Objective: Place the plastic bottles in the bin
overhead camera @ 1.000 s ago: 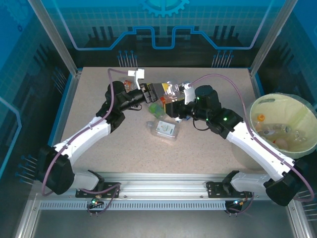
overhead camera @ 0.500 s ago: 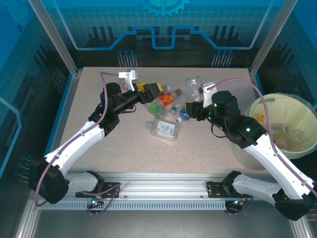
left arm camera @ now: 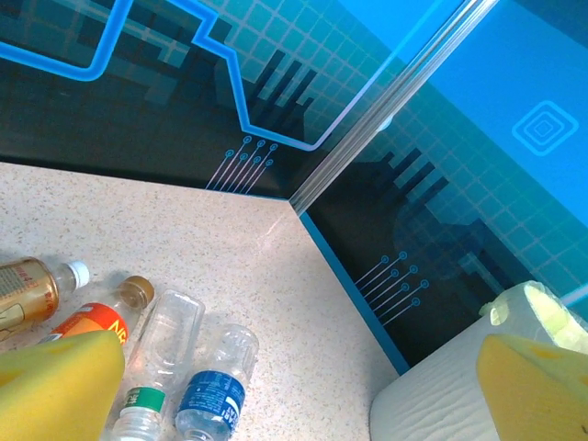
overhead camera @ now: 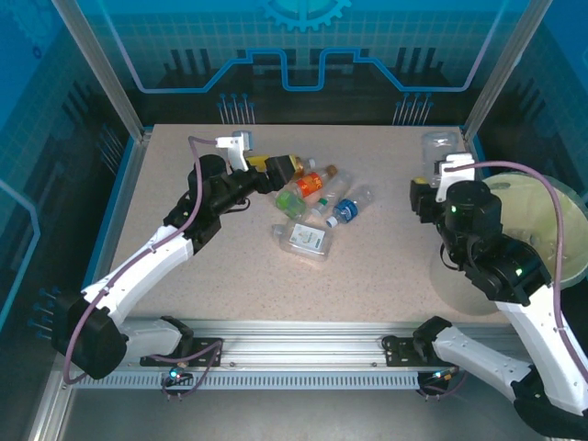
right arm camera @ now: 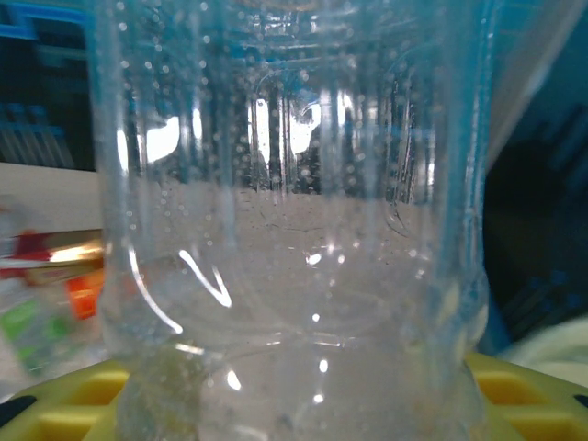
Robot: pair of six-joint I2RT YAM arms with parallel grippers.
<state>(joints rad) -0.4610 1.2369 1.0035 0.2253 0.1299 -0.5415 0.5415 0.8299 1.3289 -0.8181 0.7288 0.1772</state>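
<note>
Speckled counter (overhead camera: 386,266). The bin (overhead camera: 574,230) stands at its right edge, with a yellow-green liner. Right end effector (overhead camera: 434,175) is closed partway around a clear bottle (right arm camera: 294,230), just left of the bin. Left end effector (overhead camera: 265,168) is spread wide and empty, at the left end of the bottle cluster (overhead camera: 317,197) lying mid-counter: orange, green and blue labels. A flat clear bottle (overhead camera: 308,239) lies just nearer.

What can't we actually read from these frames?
- Inside the bin: top view, right arm covers much of the opening.
- The clear bottle: right wrist view, far end cut off by the top edge, too close to focus.
- The bottle pile: right wrist view, blurred, partly behind the clear bottle.
- The brown-label bottle: left wrist view, cut by the left edge.
</note>
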